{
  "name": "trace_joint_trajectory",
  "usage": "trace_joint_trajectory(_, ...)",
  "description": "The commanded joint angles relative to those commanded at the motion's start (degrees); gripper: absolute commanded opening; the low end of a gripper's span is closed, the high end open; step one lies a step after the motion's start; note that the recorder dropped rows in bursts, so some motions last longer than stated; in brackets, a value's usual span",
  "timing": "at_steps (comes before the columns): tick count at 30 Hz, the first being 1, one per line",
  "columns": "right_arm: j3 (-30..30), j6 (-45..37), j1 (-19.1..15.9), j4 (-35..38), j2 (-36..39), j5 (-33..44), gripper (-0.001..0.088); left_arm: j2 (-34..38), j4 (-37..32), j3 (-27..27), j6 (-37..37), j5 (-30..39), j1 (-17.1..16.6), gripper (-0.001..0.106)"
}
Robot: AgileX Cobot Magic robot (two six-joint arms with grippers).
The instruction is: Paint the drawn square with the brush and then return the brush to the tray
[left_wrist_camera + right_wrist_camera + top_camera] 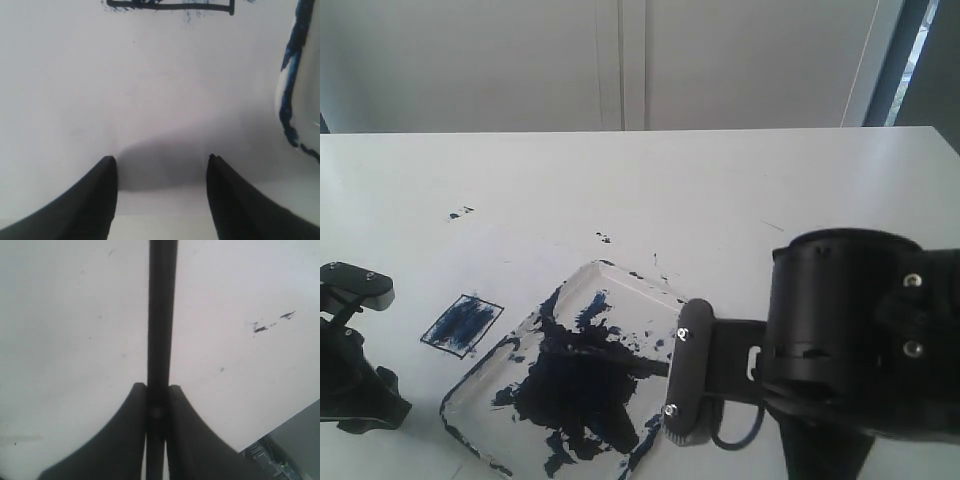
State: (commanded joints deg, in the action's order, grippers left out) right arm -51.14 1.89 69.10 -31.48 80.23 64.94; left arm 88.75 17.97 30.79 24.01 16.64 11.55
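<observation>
Closest to the lens, the right arm fills the near right corner and covers the right edge of the tray, which is smeared with a dark navy blot. The right gripper pinches the brush, fingers pressed against its black shaft. The shaft runs out over white paper near a few paint specks. At near left, the left gripper hangs with jaws spread above bare paper. The drawn square, streaked blue, lies just left of the tray.

tray, smeared navy, low centre on white table. blue-streaked square just left of it. right arm at tray's right edge; left arm far left.
</observation>
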Motion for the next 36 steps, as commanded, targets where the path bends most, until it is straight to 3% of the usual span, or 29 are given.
trace_joint_trajectory(7, -5.3, -0.6, 0.0, -2.0, 3.1, -4.5, 0.0000, 0.0, 0.0, 0.0, 0.3, -0.2, 0.0, 0.059)
trace_joint_trajectory(18, -16.9, -2.2, -0.1, -10.9, 18.9, -5.1, 0.0000, 0.0, -5.1, 0.7, 0.3, -3.8, -0.1, 0.059)
trace_joint_trajectory(21, -19.9, -4.0, -0.1, -13.5, 23.5, -4.3, 0.0000, 0.0, -9.2, 0.7, 0.3, -4.0, -0.1, 0.059)
trace_joint_trajectory(26, -20.9, -4.5, -0.1, -13.4, 26.4, -4.5, 0.0000, 0.0, -14.8, 0.6, 0.3, -5.1, -0.1, 0.059)
trace_joint_trajectory(36, -21.4, -4.8, -0.1, -16.0, 29.1, -5.4, 0.0000, 0.0, -15.0, 0.6, 0.4, -4.7, -0.1, 0.059)
